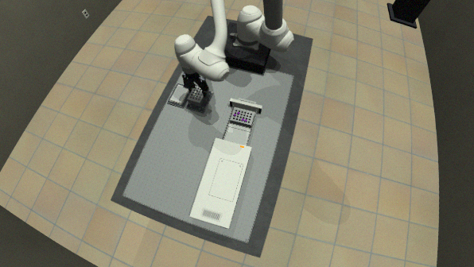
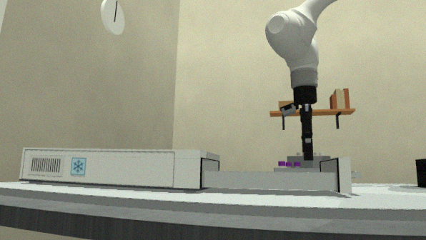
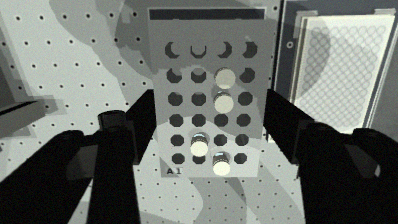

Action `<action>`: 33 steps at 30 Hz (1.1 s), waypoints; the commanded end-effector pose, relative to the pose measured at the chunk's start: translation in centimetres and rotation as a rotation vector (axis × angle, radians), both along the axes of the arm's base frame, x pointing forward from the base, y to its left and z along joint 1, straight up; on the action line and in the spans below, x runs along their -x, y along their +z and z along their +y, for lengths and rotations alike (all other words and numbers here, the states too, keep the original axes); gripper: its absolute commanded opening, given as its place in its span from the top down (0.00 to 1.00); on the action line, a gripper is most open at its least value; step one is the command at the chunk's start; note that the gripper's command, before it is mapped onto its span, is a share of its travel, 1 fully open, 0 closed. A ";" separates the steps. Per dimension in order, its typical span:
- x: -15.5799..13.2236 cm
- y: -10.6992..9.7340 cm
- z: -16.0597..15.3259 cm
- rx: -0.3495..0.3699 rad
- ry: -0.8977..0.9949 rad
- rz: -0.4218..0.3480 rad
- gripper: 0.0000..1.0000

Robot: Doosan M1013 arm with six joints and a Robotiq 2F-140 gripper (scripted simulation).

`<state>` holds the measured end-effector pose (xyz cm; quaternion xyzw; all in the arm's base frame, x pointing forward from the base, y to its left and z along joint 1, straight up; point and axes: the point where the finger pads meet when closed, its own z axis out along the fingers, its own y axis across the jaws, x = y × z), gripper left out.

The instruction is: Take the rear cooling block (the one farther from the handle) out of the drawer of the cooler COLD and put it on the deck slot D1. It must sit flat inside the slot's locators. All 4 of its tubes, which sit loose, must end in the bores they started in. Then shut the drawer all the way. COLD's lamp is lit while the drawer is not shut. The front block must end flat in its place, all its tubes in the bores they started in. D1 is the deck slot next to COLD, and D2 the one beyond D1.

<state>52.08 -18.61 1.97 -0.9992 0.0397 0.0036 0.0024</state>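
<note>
My gripper [image 1: 196, 89] [image 2: 307, 158] [image 3: 209, 104] is shut on the rear block [image 1: 195, 98] [image 2: 294, 160] [image 3: 187, 110], fingers on its two sides. Four white-capped tubes stand in its bores. The block is over the slot D1 [image 1: 204, 107], which it mostly hides; I cannot tell whether its underside touches the slot. The drawer [image 1: 237, 136] [image 2: 268, 180] of the cooler COLD [image 1: 223, 180] [image 2: 125, 168] is open, its rear place empty. The orange lamp [image 1: 242, 147] is lit. The front block [image 1: 251, 119] sits near the handle with purple-capped tubes in it; its seating is partly hidden.
The slot D2 [image 1: 177, 94] [image 3: 340, 70], with a pale plate, is just beyond D1 and close to one finger. The drawer's front panel and handle [image 1: 246, 105] [image 2: 344, 175] stand up on the other side. The robot's black base [image 1: 246, 59] is at the back.
</note>
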 end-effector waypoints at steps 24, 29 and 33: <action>0.0 -1.2 0.0 0.000 0.000 -0.001 0.90; 0.0 -1.2 0.0 0.000 0.000 -0.001 0.90; 0.0 -1.3 0.0 0.000 0.000 -0.001 0.90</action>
